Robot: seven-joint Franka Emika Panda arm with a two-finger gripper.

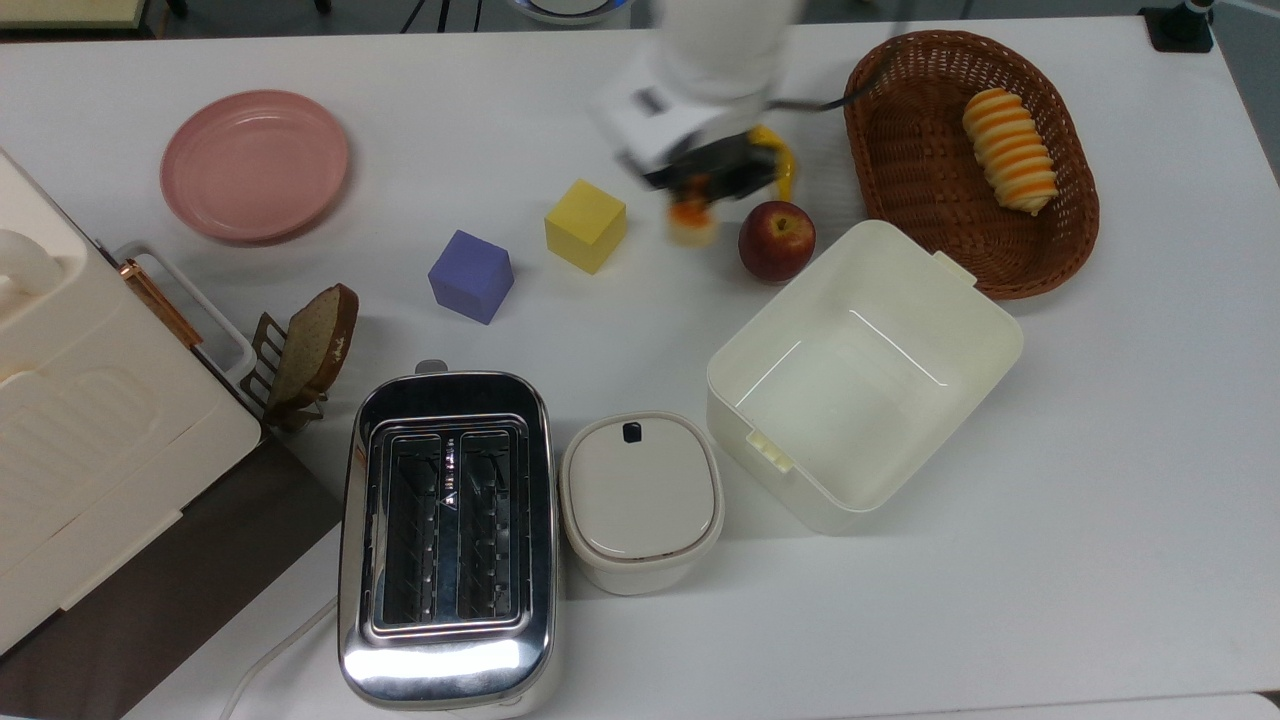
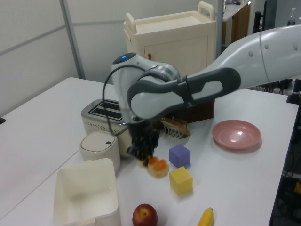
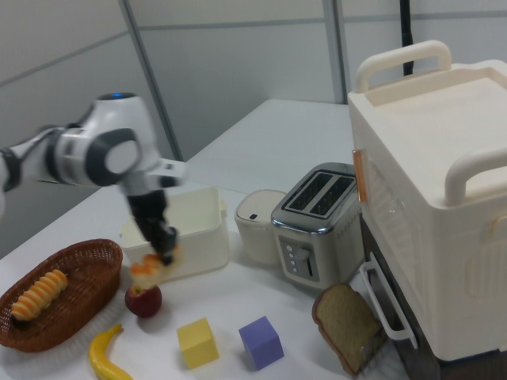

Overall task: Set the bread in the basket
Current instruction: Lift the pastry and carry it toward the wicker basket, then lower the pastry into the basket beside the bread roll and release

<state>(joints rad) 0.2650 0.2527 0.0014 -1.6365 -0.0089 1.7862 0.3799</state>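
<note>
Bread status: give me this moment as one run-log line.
phase: carry | gripper: shut on bread | bread: lifted off the table, beside apple | basket: holds striped roll, bread not in yet

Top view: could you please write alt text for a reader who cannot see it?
Seen from above, the robot's claw holds the bread above a white table, beside an apple and short of the basket, where a striped roll lies. Nearby are a cream tub, two cubes, a pink plate and a toaster.
</note>
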